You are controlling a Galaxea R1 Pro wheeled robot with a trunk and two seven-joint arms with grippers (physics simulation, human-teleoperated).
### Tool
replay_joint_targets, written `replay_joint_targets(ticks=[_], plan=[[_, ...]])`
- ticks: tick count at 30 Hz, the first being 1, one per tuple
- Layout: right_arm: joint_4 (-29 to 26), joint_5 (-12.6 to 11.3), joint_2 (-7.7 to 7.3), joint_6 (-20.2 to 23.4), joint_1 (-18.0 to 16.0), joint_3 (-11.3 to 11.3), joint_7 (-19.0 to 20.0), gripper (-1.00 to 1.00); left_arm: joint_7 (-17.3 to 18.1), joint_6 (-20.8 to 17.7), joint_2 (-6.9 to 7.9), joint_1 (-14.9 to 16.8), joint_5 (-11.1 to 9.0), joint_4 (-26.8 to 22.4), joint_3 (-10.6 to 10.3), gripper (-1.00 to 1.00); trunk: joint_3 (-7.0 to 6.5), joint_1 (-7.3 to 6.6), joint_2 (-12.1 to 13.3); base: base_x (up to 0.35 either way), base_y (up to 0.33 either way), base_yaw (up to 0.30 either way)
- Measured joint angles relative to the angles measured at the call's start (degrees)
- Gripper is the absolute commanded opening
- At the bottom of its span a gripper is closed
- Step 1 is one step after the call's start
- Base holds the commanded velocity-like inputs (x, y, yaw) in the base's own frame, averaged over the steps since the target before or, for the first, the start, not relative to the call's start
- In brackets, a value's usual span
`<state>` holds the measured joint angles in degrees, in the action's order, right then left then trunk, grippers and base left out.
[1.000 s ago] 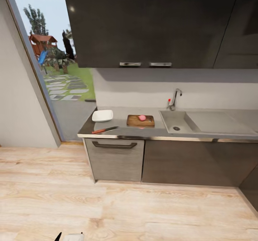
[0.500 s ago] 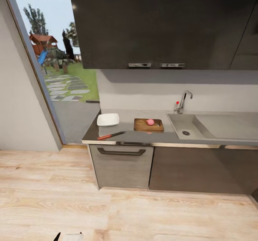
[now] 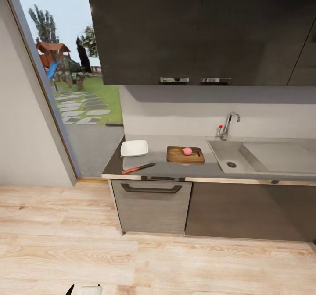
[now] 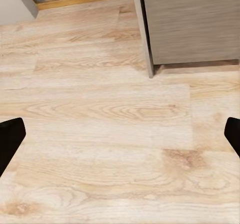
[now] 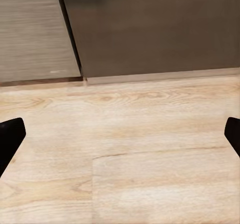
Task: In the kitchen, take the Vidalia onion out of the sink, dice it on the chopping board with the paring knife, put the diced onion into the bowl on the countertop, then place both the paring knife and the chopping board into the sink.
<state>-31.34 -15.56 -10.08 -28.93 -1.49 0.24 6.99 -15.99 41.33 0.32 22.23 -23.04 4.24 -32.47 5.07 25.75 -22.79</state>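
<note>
Left claw [image 4: 120, 139]: my wrist feed shows black fingertips [image 4: 10, 139] at both frame edges, spread wide, nothing between them, hanging over light wood plank floor [image 4: 110, 114]. Right claw [image 5: 120, 139]: same, tips wide apart and empty, over floor near the dark grey lower cabinet fronts [image 5: 150, 29].

Head feed: smooth grey worktop [image 3: 175, 170] well ahead of me. Rectangular brown wooden chopping board [image 3: 184, 154] lies on it, pinkish round onion [image 3: 188, 151] resting on the board. Orange-red-handled paring knife [image 3: 138, 168] lies near the front edge, apart from the board. Shallow white squarish bowl [image 3: 134, 148] sits just behind the knife. Grey steel sink [image 3: 230, 155] right of the board, chrome tap [image 3: 229, 126] behind it.
</note>
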Motion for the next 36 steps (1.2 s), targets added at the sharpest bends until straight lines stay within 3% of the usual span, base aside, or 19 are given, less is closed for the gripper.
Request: replay_joint_targets(ticks=[8,13,15,18,19,22,29,36], plan=[[0.00,0.01,0.04,0.00,0.01,0.07,0.00,1.00,-0.99,-0.04,-0.09,0.02,-0.04,-0.04,0.05,1.00,0.00,0.00,0.00,0.000,0.000,0.000],[0.00,0.05,0.05,0.00,-0.03,0.08,0.01,1.00,-5.20,0.05,-0.11,0.00,-0.45,-0.14,0.98,1.00,0.00,0.00,0.00,0.000,0.000,0.000],[0.00,0.05,0.07,0.00,0.01,0.08,0.01,1.00,-6.18,0.14,-0.11,0.01,-1.35,-0.16,2.88,1.00,0.00,0.00,0.00,0.000,0.000,0.000],[0.00,0.07,0.07,0.00,-0.01,0.08,0.01,1.00,-6.49,0.32,-0.05,0.01,-3.52,-0.15,8.29,1.00,0.00,0.00,0.00,0.000,0.000,0.000],[0.00,0.07,0.08,0.00,-0.01,0.08,0.00,1.00,-6.30,0.34,-0.04,0.01,-3.72,-0.14,9.01,1.00,0.00,0.00,0.00,0.000,0.000,0.000],[0.00,0.07,0.07,0.00,-0.01,0.08,0.00,1.00,-3.56,0.39,-0.03,0.01,-4.38,-0.06,10.89,1.00,0.00,0.00,0.00,0.000,0.000,0.000],[0.00,0.07,0.07,0.00,0.00,0.08,0.00,1.00,5.11,0.24,0.67,-0.01,-4.86,-0.02,11.87,1.00,0.00,0.00,0.00,0.000,0.000,0.000],[0.00,0.07,0.07,0.00,-0.03,0.08,0.01,1.00,6.90,0.20,0.97,0.00,-4.93,0.07,11.98,1.00,0.00,0.00,0.00,0.008,0.024,0.000]])
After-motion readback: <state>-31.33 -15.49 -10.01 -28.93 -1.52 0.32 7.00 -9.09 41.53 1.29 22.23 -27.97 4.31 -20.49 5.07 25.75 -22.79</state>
